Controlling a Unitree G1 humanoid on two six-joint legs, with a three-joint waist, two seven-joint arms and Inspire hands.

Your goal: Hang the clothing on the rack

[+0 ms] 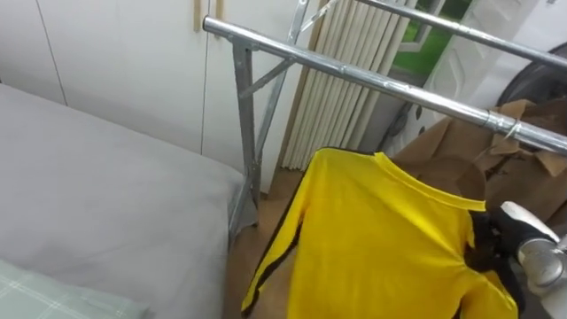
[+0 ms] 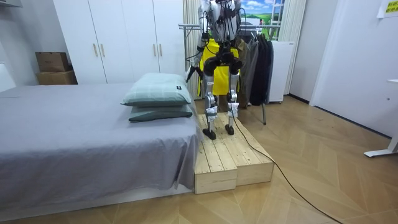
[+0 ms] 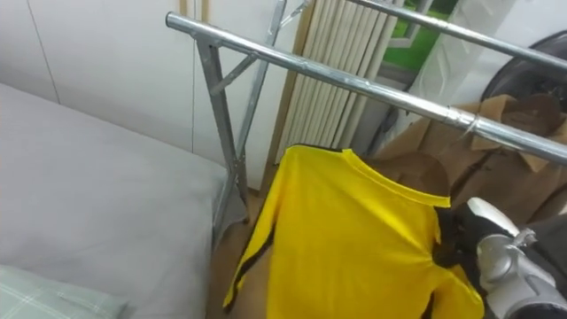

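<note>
A yellow long-sleeved shirt [image 1: 381, 239] with a black stripe down its sleeve is held spread out just below the metal rail [image 1: 381, 80] of a clothes rack. My right hand [image 1: 523, 248] comes in from the lower right, and its dark fingers [image 1: 485, 237] curl on the shirt's right shoulder. The shirt's collar [image 3: 354, 161] sits a little under the rail and does not touch it. In the room view I stand upright on a wooden platform [image 2: 230, 155], facing the rack with the yellow shirt [image 2: 211, 50] in front of me.
A grey bed [image 1: 89, 195] lies to my left, with pillows [image 2: 158, 90] at its near corner. Brown garments [image 1: 461, 151] hang on the rail to the right. The rack's upright post [image 1: 246, 124] stands beside the bed. White wardrobes [image 2: 124, 37] line the wall.
</note>
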